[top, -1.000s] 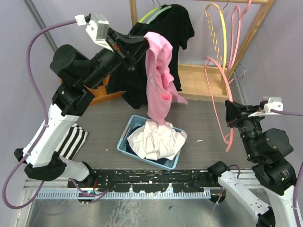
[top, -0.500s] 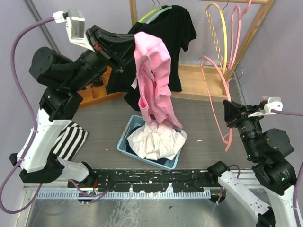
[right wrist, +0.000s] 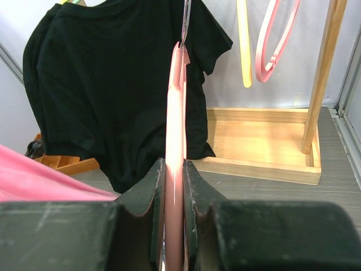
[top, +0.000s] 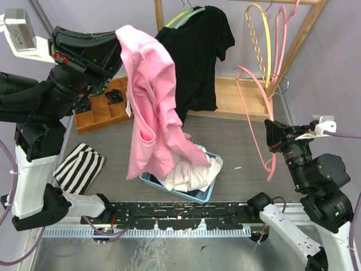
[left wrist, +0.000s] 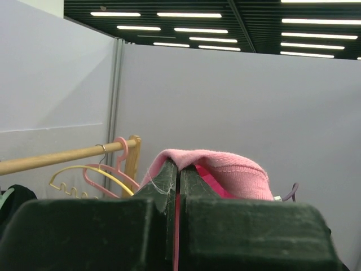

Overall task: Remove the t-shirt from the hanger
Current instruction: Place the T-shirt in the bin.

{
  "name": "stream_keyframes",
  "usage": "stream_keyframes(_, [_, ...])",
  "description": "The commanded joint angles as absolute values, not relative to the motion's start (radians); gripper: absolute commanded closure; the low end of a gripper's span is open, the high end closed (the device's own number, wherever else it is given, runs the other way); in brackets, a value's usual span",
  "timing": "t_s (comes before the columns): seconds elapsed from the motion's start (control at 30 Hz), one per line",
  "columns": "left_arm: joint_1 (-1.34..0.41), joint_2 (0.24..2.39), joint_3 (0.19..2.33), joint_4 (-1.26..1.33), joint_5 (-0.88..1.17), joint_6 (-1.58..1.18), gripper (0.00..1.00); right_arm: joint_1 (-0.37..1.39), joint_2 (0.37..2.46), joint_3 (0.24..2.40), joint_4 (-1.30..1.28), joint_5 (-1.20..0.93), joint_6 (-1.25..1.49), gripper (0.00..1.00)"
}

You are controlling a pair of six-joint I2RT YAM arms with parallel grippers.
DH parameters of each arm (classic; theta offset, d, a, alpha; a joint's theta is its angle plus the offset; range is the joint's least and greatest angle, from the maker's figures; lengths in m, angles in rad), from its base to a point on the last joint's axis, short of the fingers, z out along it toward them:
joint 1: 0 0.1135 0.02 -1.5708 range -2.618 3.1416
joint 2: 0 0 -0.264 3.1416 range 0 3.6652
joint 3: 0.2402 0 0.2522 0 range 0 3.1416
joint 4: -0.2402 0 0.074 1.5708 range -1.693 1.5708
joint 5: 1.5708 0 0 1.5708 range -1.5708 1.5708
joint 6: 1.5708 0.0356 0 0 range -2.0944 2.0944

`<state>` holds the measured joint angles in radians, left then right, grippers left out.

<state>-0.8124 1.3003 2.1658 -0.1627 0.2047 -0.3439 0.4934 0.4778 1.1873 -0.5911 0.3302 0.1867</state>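
Top external: above grey table [top: 242, 141], left end effector [left wrist: 178, 169] grips t-shirt [top: 149, 113], right end effector [right wrist: 174, 169] grips hanger [right wrist: 175, 113].

Pale lilac-grey partition walls [top: 338, 73] close in the far side and both flanks. A metal upright [left wrist: 115, 96] marks a wall joint. Grey wood-grain tabletop [top: 231, 147]. Wooden garment rack [top: 307, 34] stands far right, its tray base [top: 237, 101] on the table. Overhead, a dark slatted ceiling [left wrist: 254, 22] carries rows of lit strip lights [left wrist: 197, 30].
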Motion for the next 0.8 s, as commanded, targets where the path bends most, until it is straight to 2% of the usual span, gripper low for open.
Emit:
stream_keyframes(0.0, [-0.814, 1.278, 2.125, -0.163, 0.168, -0.381, 1.00, 0.489, 0.486, 1.191, -0.489, 0.312, 0.198, 0.99])
stream_keyframes(0.27, [-0.814, 1.202, 1.846, -0.114, 0.119, -0.416, 1.00, 0.489, 0.489, 1.174, -0.491, 0.303, 0.203, 0.99])
stream_keyframes(0.47, [-0.818, 1.216, 1.728, -0.108, 0.091, -0.419, 1.00, 0.490, 0.491, 1.163, -0.481, 0.303, 0.196, 0.99])
stream_keyframes(0.77, [-0.982, 1.186, 1.451, -0.090, -0.129, -0.304, 1.00, 0.491, 0.545, 1.156, -0.443, 0.302, 0.181, 0.99])
